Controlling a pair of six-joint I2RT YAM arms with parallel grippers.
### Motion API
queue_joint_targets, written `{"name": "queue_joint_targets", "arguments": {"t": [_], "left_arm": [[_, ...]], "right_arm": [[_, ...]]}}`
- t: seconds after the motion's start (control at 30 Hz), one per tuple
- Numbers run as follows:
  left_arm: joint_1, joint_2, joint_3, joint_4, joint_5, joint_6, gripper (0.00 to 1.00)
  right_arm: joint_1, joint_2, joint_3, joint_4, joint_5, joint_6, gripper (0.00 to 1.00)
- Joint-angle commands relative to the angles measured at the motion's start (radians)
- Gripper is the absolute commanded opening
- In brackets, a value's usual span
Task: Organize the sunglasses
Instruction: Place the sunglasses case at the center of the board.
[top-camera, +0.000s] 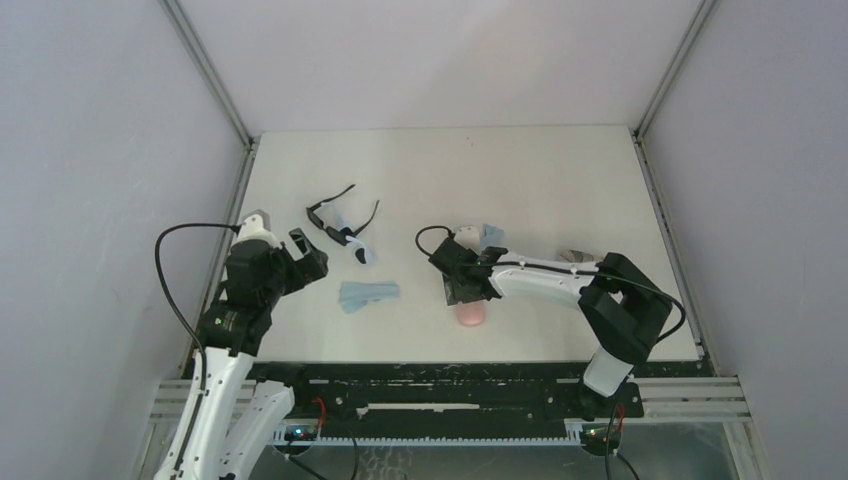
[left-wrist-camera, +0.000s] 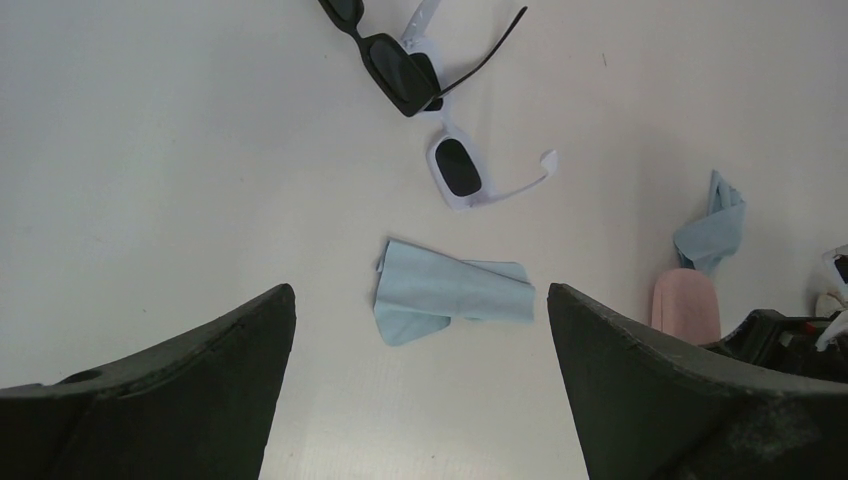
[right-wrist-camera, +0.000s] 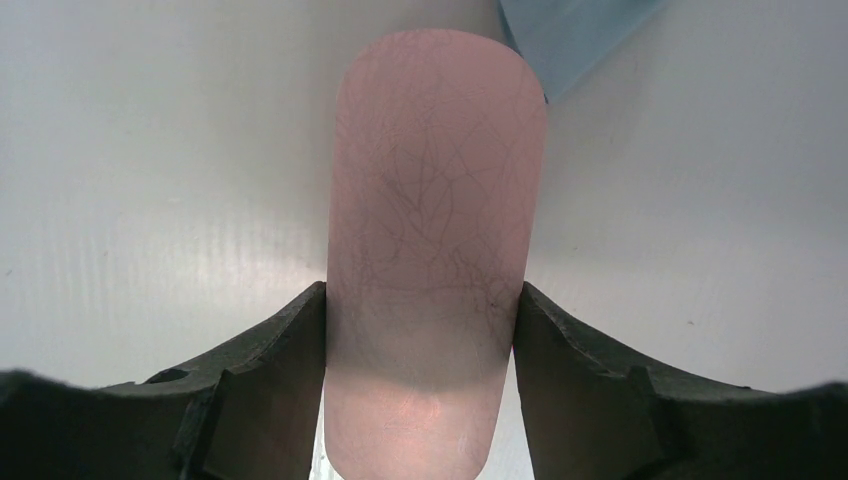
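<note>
The black-framed sunglasses (top-camera: 333, 214) (left-wrist-camera: 398, 68) lie open on the white table's left half. They overlap the white-framed sunglasses (top-camera: 359, 249) (left-wrist-camera: 458, 170), which lie just nearer. My left gripper (top-camera: 308, 252) (left-wrist-camera: 418, 298) hovers open to the left of both pairs, with nothing between its fingers. My right gripper (top-camera: 466, 290) (right-wrist-camera: 420, 300) is at mid-table, shut on the pink oval case (top-camera: 468, 316) (right-wrist-camera: 435, 190). Both black fingers (right-wrist-camera: 290, 340) press the case's sides, and it rests on the table.
A folded light-blue cloth (top-camera: 368, 293) (left-wrist-camera: 452, 300) lies between the two grippers. A second light-blue cloth (top-camera: 492, 236) (left-wrist-camera: 712, 228) (right-wrist-camera: 570, 40) sits just beyond the pink case. Metal frame posts and grey walls border the table (top-camera: 540, 180).
</note>
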Motion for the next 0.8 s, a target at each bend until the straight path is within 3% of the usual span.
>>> {"name": "queue_joint_targets", "arguments": {"t": [0.0, 0.17, 0.27, 0.4, 0.63, 0.77], "left_arm": [[0.010, 0.003, -0.029, 0.039, 0.005, -0.042, 1.00], [0.009, 0.003, -0.024, 0.034, -0.008, -0.042, 1.00], [0.010, -0.003, -0.022, 0.034, -0.028, -0.051, 1.00], [0.010, -0.013, -0.014, 0.023, -0.069, -0.064, 1.00], [-0.015, -0.004, 0.038, -0.020, -0.097, -0.035, 0.99], [-0.172, 0.007, 0.076, -0.047, -0.226, -0.027, 1.00]], "right_arm": [[0.007, 0.036, 0.027, 0.024, 0.058, 0.142, 0.35], [0.006, 0.072, 0.029, 0.033, 0.020, 0.150, 0.46], [0.012, 0.066, 0.029, 0.031, 0.019, 0.148, 0.68], [0.020, 0.023, 0.029, 0.033, 0.022, 0.121, 0.81], [0.035, -0.111, 0.024, 0.053, -0.002, 0.047, 0.86], [0.036, -0.237, -0.038, 0.106, 0.015, -0.003, 0.86]]}}
